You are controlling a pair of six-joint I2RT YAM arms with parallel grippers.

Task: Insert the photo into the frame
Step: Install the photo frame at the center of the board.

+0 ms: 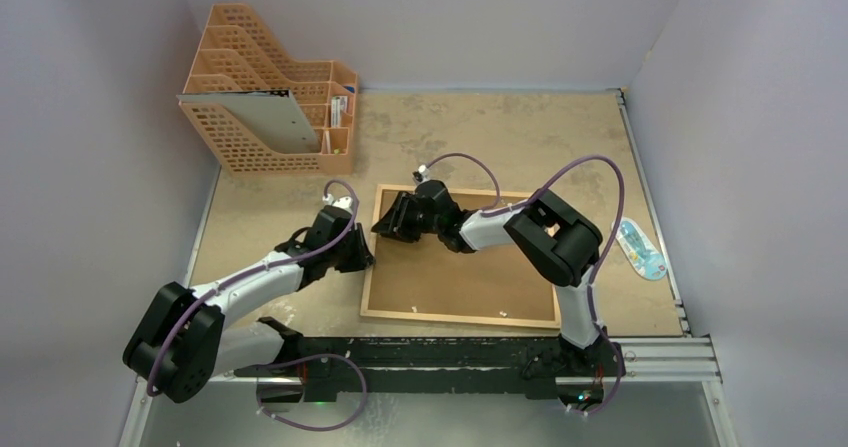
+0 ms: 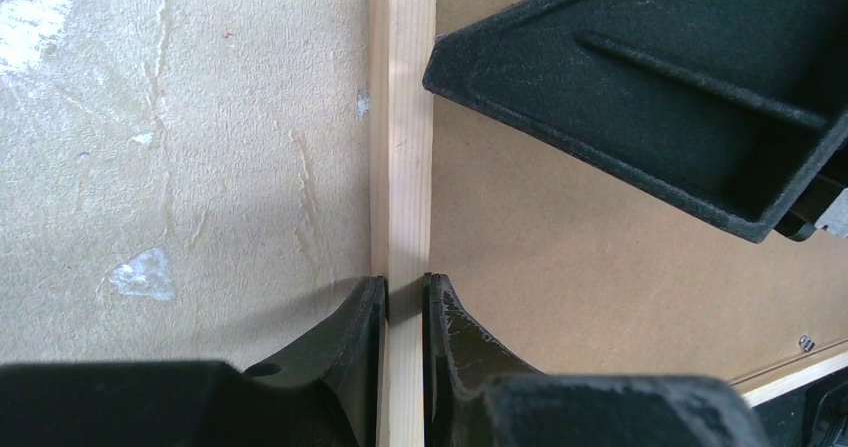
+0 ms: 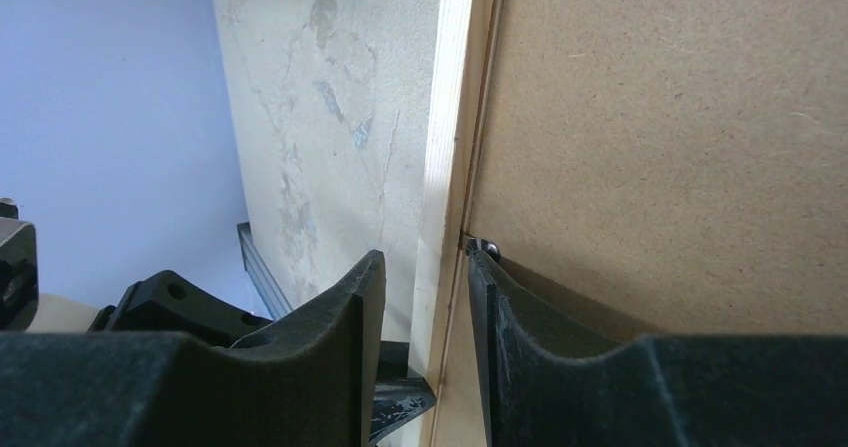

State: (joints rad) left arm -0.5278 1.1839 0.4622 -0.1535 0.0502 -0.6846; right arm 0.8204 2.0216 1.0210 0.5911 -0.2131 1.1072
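Surface: mottled beige table (image 1: pixel 480 137), lavender walls on three sides. All places are given from the frame.

- Frame (image 1: pixel 460 319): one, lying back-up at mid-table, long axis across the table, left to right. One brown backing panel (image 1: pixel 470 277) sits inside its rails.
- Photo: not identifiable in any view. One pale sheet (image 1: pixel 285 122) leans in the orange file rack (image 1: pixel 240 147), well beyond the frame's far-left corner. Cannot tell whether that is the print.
- Left gripper (image 1: pixel 352 252): on the frame's left short rail, fingers pressed on either side of the wood, pinching it.
- Right gripper (image 1: pixel 390 222): partway down from the far-left corner, fingers spread astride the same rail. The outer finger stands clear of the wood. The inner tip sits at the backing's edge, touching a small metal tab (image 3: pixel 484 241).
- One blue-and-white packet (image 1: pixel 640 249) lies just off the right rail.

Judgement: the backing has to come out first. The tab lies directly at the right inner fingertip, so the right arm is nearer, and the left pinch steadies the frame.
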